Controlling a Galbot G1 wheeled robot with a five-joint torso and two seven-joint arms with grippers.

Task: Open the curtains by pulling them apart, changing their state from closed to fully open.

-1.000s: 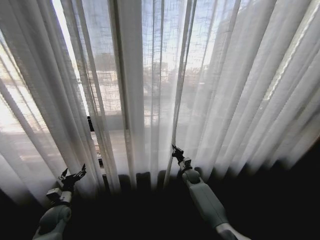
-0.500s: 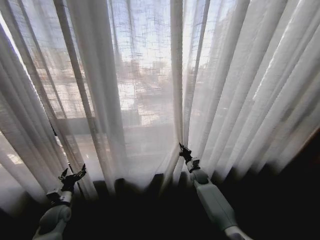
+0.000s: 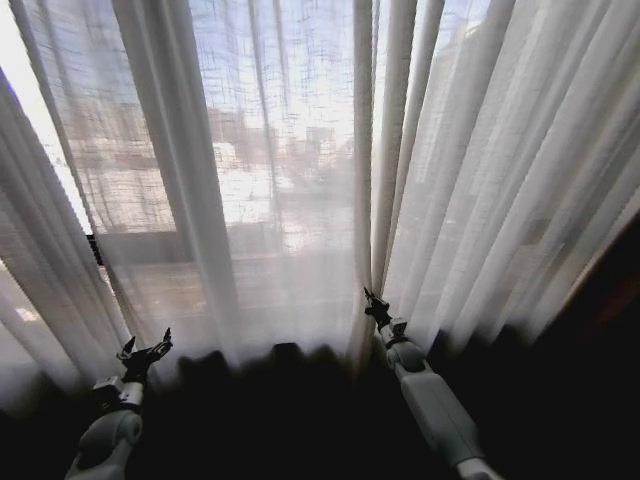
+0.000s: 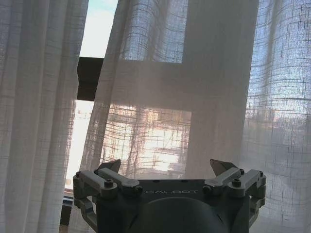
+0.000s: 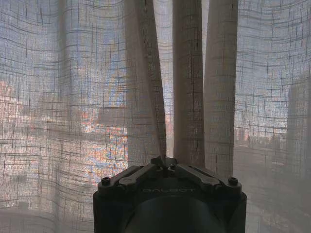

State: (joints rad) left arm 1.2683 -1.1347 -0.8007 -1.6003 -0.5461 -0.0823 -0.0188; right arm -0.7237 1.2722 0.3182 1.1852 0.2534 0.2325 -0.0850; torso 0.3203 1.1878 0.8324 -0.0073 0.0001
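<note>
the sheer white curtains (image 3: pixel 290 180) hung across the whole window in long vertical pleats, their hems ending just above the dark floor. the right claw (image 3: pixel 375 303) sat low at the middle, pinched shut on a narrow pleat edge of the curtains (image 5: pixel 163 97), with folds bunched close beside it. the left claw (image 3: pixel 148 351) waited low at the left, its fingers (image 4: pixel 111 166) spread wide and holding nothing, apart from the cloth. beyond it a slim gap between panels showed bare glass and a dark window frame (image 4: pixel 90 77).
</note>
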